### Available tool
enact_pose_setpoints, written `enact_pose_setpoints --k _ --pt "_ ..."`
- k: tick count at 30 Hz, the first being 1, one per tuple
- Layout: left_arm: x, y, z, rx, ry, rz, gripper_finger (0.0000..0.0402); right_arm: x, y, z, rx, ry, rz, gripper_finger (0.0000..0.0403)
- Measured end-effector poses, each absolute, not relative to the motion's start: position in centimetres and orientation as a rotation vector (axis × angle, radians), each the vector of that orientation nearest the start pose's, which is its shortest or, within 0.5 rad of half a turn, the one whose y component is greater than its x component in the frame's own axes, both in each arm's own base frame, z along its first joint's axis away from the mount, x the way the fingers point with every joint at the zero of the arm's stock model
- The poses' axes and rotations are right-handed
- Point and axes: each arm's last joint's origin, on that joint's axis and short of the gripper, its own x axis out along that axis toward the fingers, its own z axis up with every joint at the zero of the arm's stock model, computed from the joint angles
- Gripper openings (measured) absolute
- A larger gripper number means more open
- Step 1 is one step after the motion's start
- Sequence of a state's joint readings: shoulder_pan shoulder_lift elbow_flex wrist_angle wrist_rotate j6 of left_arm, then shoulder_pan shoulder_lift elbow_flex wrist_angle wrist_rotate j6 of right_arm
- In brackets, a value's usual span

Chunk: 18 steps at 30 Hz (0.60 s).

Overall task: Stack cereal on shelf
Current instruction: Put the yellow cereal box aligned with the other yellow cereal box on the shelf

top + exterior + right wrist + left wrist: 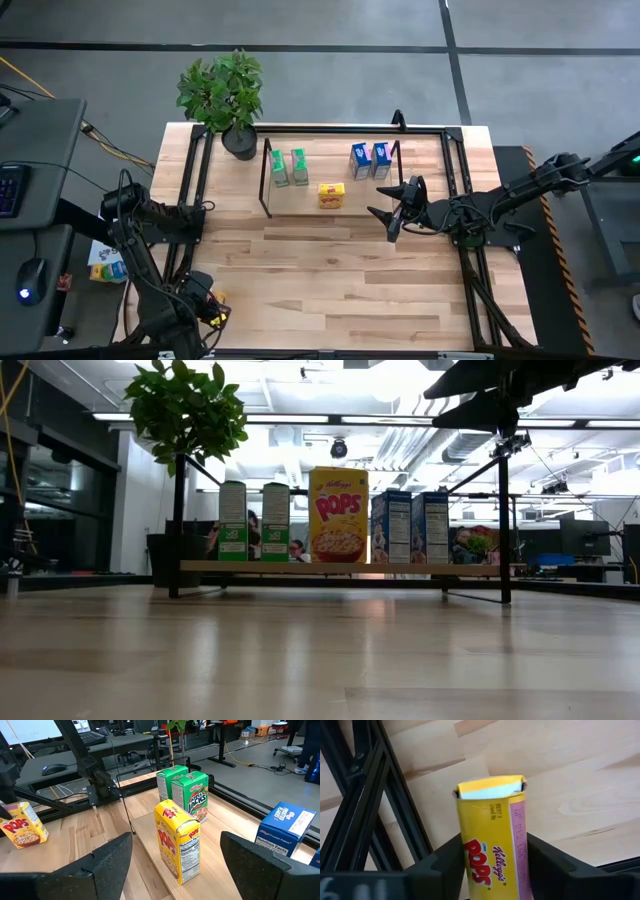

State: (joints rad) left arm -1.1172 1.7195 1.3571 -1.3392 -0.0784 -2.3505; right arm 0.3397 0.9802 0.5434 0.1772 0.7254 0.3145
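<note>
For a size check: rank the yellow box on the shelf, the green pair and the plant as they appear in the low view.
1. plant, largest.
2. yellow box.
3. green pair, each narrower than the yellow box, alike to each other; distance may skew this.

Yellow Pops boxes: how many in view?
2. One yellow Pops box stands on the shelf between greens and blues; the other sits between the left end effector's fingers.

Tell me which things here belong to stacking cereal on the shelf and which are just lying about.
Part of the job:
shelf
two green boxes
two blue boxes
yellow box on the shelf
second yellow box, between the left gripper fingers
right gripper, open beside the shelf

Just lying about:
potted plant
computer mouse
</note>
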Motion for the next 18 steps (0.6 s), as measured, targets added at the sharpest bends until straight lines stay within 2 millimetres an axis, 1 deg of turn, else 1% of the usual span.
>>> enact_pose_setpoints --k 3,5,8,10,12,14,16,18 --pt "13.4 -26.5 23.9 -0.832 1.238 1.020 0.0151 20.1 5.1 25.1 0.177 0.162 -0.414 0.0296" --pt "13.8 -26.4 24.5 -0.830 1.229 0.991 0.0140 20.1 5.1 25.1 0.177 0.162 -0.414 0.0296" --pt "14.7 -25.8 26.5 -0.837 1.152 0.906 0.0130 20.1 5.1 25.1 0.179 0.159 -0.414 0.0296" --pt "15.6 -25.1 28.3 -0.823 1.069 0.825 0.0128 20.2 5.1 25.1 0.180 0.156 -0.414 0.0296" --pt "16.8 -24.0 30.6 -0.788 0.978 0.732 0.0127 20.2 5.1 25.1 0.180 0.156 -0.413 0.0296" --pt "18.1 -22.5 32.7 -0.705 0.909 0.652 0.0127 20.2 5.1 25.1 0.180 0.156 -0.414 0.0296" --pt "19.9 -20.6 34.6 -0.611 0.877 0.597 0.0127 20.2 5.1 25.1 0.180 0.156 -0.414 0.0296" --pt "22.0 -18.2 36.0 -0.503 0.868 0.571 0.0127 20.2 5.1 25.1 0.180 0.156 -0.414 0.0296"
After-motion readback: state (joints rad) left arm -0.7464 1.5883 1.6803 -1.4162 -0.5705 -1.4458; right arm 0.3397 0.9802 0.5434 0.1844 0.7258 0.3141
